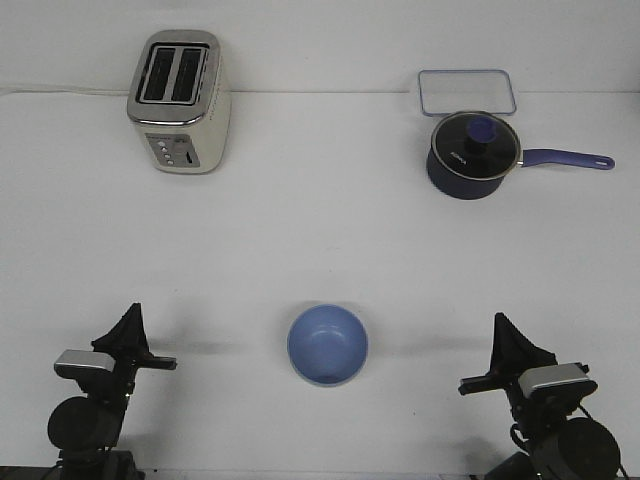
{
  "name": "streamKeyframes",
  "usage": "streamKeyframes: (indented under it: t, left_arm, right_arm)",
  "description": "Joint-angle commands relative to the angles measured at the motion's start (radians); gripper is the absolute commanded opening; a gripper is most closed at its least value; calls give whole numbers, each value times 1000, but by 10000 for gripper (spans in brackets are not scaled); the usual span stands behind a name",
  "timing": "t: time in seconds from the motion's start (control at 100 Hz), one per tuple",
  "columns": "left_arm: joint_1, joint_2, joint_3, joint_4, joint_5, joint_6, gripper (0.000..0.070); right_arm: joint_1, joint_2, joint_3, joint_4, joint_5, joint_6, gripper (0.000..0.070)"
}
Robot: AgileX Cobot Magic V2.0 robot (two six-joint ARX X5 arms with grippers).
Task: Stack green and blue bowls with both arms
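The light blue bowl (328, 345) stands upright on the white table near the front edge, midway between the two arms. Nothing shows inside it. The green bowl is not in view. My left gripper (131, 318) is at the front left, well apart from the blue bowl, and its fingers meet in a single point with no gap and hold nothing. My right gripper (503, 328) is at the front right, about as far from the bowl, and its fingers are also together and empty.
A cream and chrome toaster (180, 100) stands at the back left. A dark navy saucepan (472, 155) with a glass lid and a long handle pointing right stands at the back right. A clear rectangular container (467, 91) lies behind it.
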State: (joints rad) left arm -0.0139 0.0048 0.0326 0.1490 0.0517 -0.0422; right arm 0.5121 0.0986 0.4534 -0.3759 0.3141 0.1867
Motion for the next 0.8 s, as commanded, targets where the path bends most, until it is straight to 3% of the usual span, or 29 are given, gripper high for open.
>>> streamKeyframes:
  t: [0.0, 0.37, 0.52, 0.63, 0.79]
  left_arm:
    - [1, -2, -19, 10, -1, 12, 14]
    - [1, -2, -19, 10, -1, 12, 14]
    - [1, -2, -19, 10, -1, 12, 14]
    - [1, -2, -19, 10, -1, 11, 14]
    - [1, -2, -19, 10, -1, 11, 14]
  right_arm:
    - [6, -1, 2, 10, 0, -8, 4]
    - [6, -1, 2, 10, 0, -8, 4]
    - [5, -2, 2, 23, 36, -36, 3]
    - [-24, -2, 1, 8, 35, -135, 4]
    - [-191, -34, -83, 89, -14, -254, 4]
